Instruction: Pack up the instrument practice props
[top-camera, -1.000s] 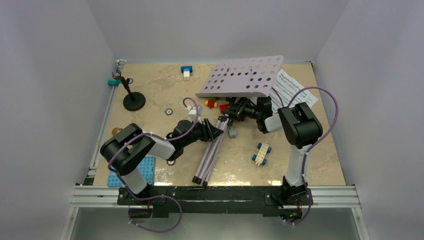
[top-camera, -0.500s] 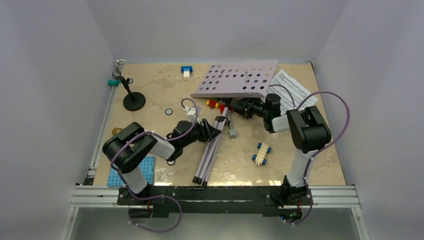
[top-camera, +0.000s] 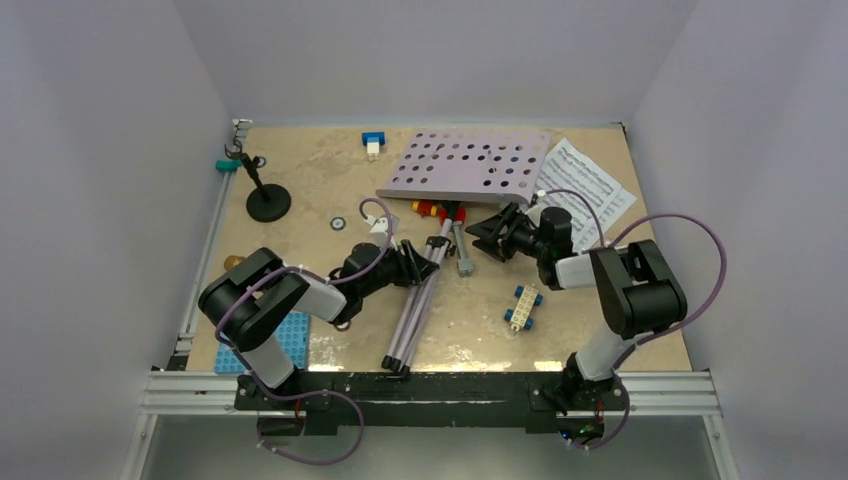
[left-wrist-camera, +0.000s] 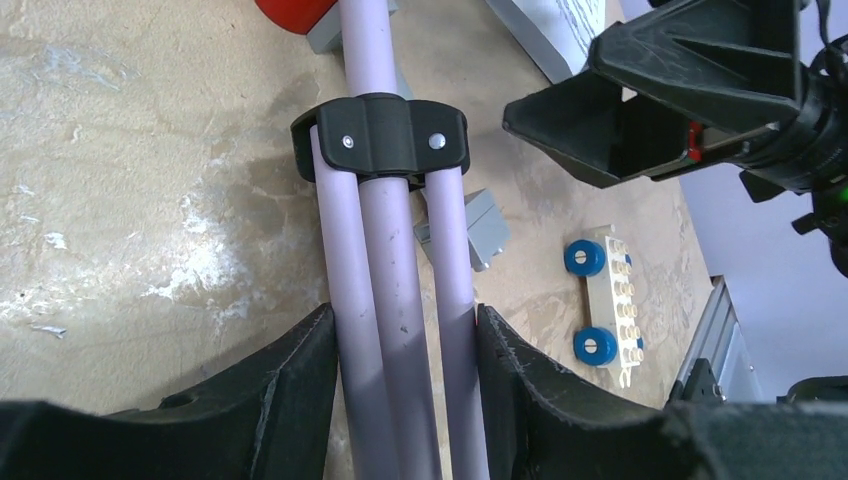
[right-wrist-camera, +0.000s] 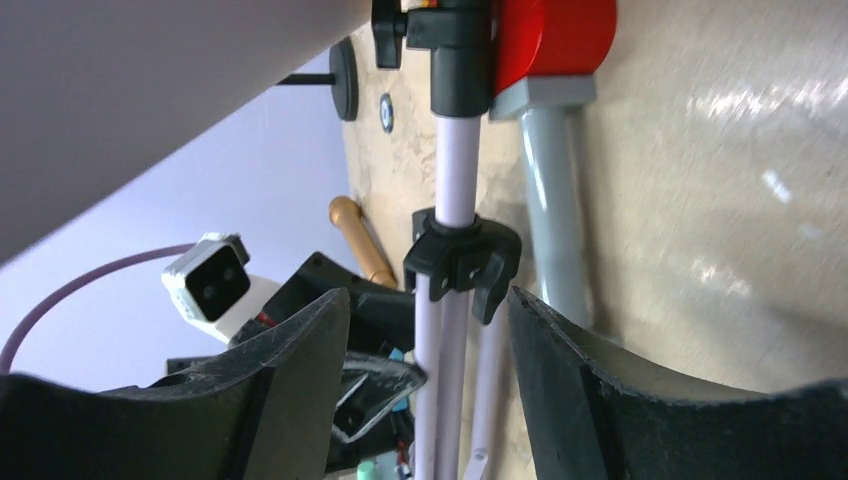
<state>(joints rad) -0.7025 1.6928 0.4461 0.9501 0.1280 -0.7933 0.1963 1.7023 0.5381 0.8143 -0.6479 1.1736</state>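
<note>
A: Since the lavender music stand (top-camera: 462, 165) lies tipped over on the table, why does the left gripper (top-camera: 416, 266) sit on its legs?

B: Its fingers are closed partway onto the three folded legs (left-wrist-camera: 400, 290), just behind the black collar (left-wrist-camera: 380, 135), which probably pins the bundle. Well off to that gripper's left, apart from it, are the black mic stand (top-camera: 266, 200) and a gold piece (top-camera: 233, 262), probably the microphone.

A: What crowds the pole?

B: The red-headed toy hammer (top-camera: 447, 213) lies ahead of the left gripper, against the pole. Its grey handle (left-wrist-camera: 480, 225) lies beside the stand, so it could get dragged along.

A: And the right gripper (top-camera: 487, 236)?

B: It is spread wide and holds nothing, facing the pole from just beside it. A wheeled brick car (top-camera: 522, 305) lies near its wrist. The sheet music (top-camera: 590, 185) lies behind it, by the edge of the perforated desk.
</note>
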